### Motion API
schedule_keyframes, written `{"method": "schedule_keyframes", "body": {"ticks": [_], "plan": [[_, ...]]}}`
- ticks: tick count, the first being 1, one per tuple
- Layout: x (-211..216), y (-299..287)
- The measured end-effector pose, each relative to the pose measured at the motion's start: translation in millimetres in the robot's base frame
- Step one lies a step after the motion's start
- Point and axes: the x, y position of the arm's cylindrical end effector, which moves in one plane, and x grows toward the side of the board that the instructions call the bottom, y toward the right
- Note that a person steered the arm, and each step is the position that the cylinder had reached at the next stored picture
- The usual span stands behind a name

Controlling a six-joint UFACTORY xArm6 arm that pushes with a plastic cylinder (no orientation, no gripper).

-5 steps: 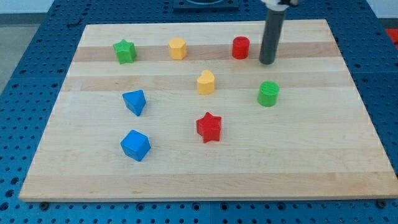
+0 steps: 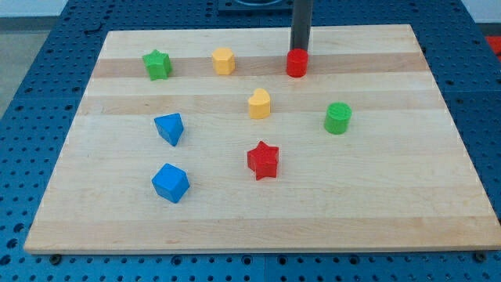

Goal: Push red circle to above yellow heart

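Note:
The red circle (image 2: 297, 63) stands near the board's top edge, right of centre. The yellow heart (image 2: 259, 103) sits below it and to its left, about a block's width of bare wood between them. My tip (image 2: 300, 51) is at the red circle's upper edge, right behind it and touching or nearly touching it. The dark rod rises straight up out of the view's top.
On the wooden board (image 2: 438, 196): a yellow hexagon (image 2: 224, 60) and green star (image 2: 157, 64) left of the red circle, a green circle (image 2: 338, 117) at the right, a red star (image 2: 263, 160), a blue triangle (image 2: 170, 128) and a blue cube (image 2: 170, 182).
My tip moved from the right of the red circle up and left to its top edge. The red circle shifted slightly down and left.

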Motion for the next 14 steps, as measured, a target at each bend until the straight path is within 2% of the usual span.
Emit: {"method": "schedule_keyframes", "body": {"ticks": [2,4,7,9,10,12,14], "plan": [[1.8,51.9],[35.9,57.2],[20.2,27.8],[22.0,-46.0],[45.4,-46.5],[60.9,-32.2],[72.3,-50.8]]}}
